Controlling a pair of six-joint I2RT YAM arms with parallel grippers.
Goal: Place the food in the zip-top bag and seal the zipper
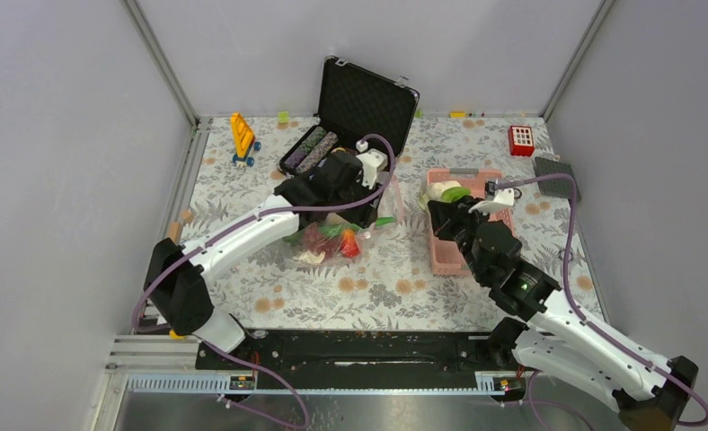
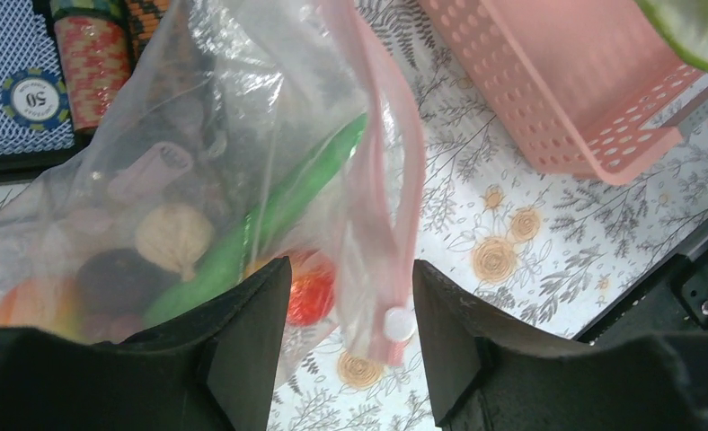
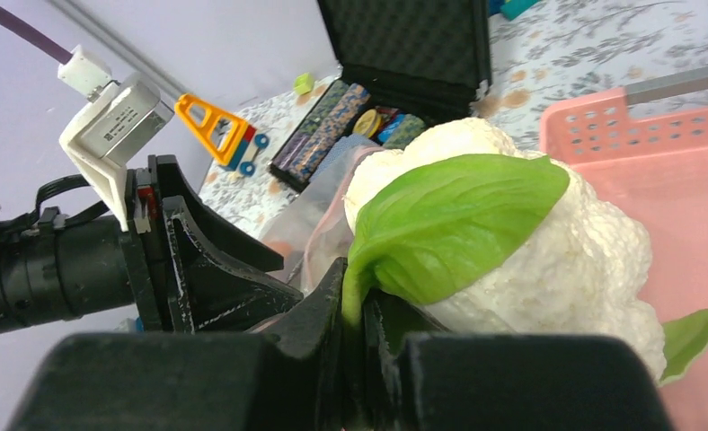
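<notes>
The clear zip-top bag [image 2: 198, 108] lies left of centre [image 1: 328, 235] and holds food: a long green vegetable [image 2: 269, 224], a red fruit [image 2: 310, 296], dark grapes [image 2: 121, 274] and an orange mango [image 2: 40, 301]. Its pink zipper [image 2: 377, 180] and white slider [image 2: 398, 323] hang between the fingers of my left gripper [image 2: 350, 278], which is open and touches neither. That gripper [image 1: 368, 202] hovers over the bag's right end. My right gripper [image 3: 358, 305] is shut on the green leaf of a white cauliflower piece [image 3: 530, 260], held above the pink basket's left end [image 1: 446, 190].
The pink basket [image 1: 449, 256] stands right of the bag. An open black case of poker chips [image 1: 359, 108] sits at the back, close behind my left gripper. A yellow toy [image 1: 243, 135], a red block [image 1: 521, 140] and a grey block [image 1: 555, 177] lie near the far edge.
</notes>
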